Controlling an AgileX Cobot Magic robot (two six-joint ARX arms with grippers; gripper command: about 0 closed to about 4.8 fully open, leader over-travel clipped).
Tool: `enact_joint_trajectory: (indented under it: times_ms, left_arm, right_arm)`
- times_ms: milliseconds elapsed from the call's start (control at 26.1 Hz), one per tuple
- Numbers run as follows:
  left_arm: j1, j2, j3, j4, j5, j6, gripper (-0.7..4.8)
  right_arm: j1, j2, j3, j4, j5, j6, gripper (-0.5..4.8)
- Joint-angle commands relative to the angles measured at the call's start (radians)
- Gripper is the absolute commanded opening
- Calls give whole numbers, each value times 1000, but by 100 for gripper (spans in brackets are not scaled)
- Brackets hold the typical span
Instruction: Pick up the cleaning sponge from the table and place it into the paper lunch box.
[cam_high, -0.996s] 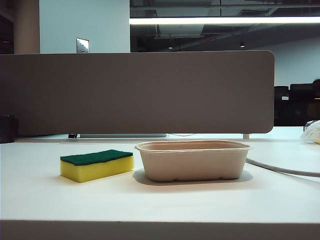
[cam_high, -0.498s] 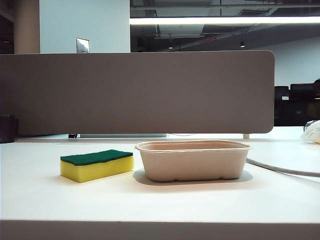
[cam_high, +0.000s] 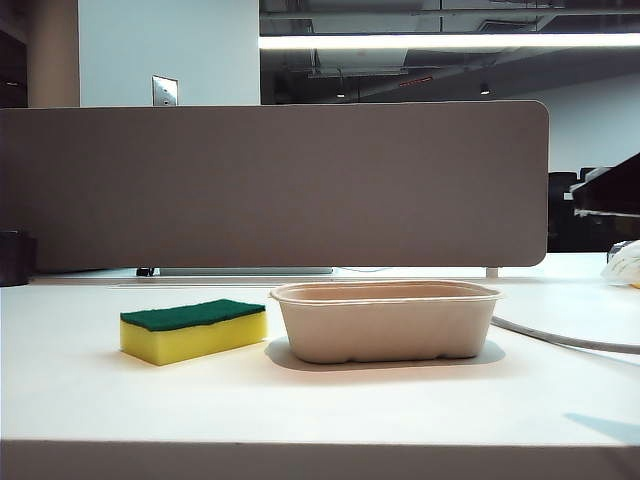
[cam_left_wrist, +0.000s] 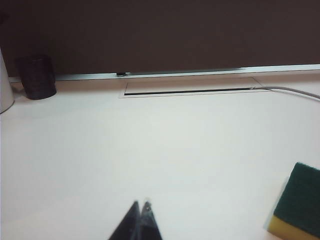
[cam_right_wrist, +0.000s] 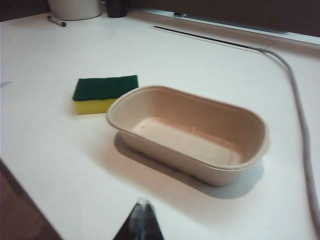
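1. Your cleaning sponge (cam_high: 193, 331) lay green side up on the worktop (cam_high: 300, 400), left of centre in the exterior view, just beside the paper lunch box (cam_high: 386, 320), which sat empty.
2. To do this well, you needed a pincer spread first, then squared over the sponge's narrow sides, coming down clear of the box rim.
3. Your right pincer (cam_right_wrist: 142, 207) hung above the worktop near the box, tips pressed together, holding nothing.
4. Your left pincer (cam_left_wrist: 141, 209) was likewise pressed together, empty, over bare worktop, the sponge off to one side.
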Motion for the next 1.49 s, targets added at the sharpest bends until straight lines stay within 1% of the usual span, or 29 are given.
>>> enact_joint_trajectory:
  times_ms: [38, 652, 767, 805, 843, 882, 920, 958, 996, 1035, 1073, 1111, 1188, 1226, 1303, 1341, 1380, 1456, 1495]
  left_arm:
    - [-1, 1, 1, 19, 0, -3, -5]
    - [0, 1, 1, 19, 0, -3, -5]
    - [-1, 1, 1, 47, 23, -40, -5]
    - [-1, 1, 1, 85, 57, -78, -5]
    - [-1, 1, 1, 126, 97, -163, -5]
    - [-1, 1, 1, 177, 153, -306, -5]
    - [-1, 1, 1, 210, 187, -399, -5]
    - [-1, 1, 1, 220, 211, -476, -6]
    - [-1, 1, 2, 211, 248, -529, -5]
    - [-2, 1, 2, 200, 291, -539, 9]
    - [-12, 5, 2, 190, 340, -539, 76]
    - [-29, 16, 2, 183, 371, -539, 188]
    - [-84, 46, 3, 184, 377, -525, 479]
    - [-116, 59, 5, 185, 359, -491, 479]
    - [-190, 94, 12, 185, 355, -388, 479]
    - [-234, 121, 19, 189, 355, -357, 479]
    - [-275, 152, 22, 206, 346, -346, 479]
    - [-377, 250, 50, 216, 263, -273, 479]
    - [-427, 317, 68, 230, 201, -226, 479]
  right_arm:
    - [2, 0, 1, 12, -2, 0, -5]
    - [2, 0, 1, 12, -2, 0, -5]
    - [2, 0, 1, 12, -2, 0, -5]
    - [2, 0, 1, 12, -2, 0, -5]
    - [2, 0, 1, 12, -2, 0, -5]
    - [2, 0, 1, 12, -2, 0, -5]
    - [2, 0, 1, 12, -2, 0, -5]
    - [2, 0, 1, 12, -2, 0, -5]
    - [2, 0, 1, 12, -2, 0, -5]
    - [2, 0, 1, 12, -2, 0, -5]
    - [2, 0, 1, 12, -2, 0, -5]
    - [2, 0, 1, 12, -2, 0, -5]
    - [2, 0, 1, 12, -2, 0, -5]
    - [2, 0, 1, 13, -2, 0, -5]
    - [2, 0, 1, 13, -2, 0, -5]
    - [2, 0, 1, 12, -2, 0, -5]
    - [2, 0, 1, 12, -2, 0, -5]
    - [2, 0, 1, 12, -2, 0, -5]
    - [2, 0, 1, 12, -2, 0, -5]
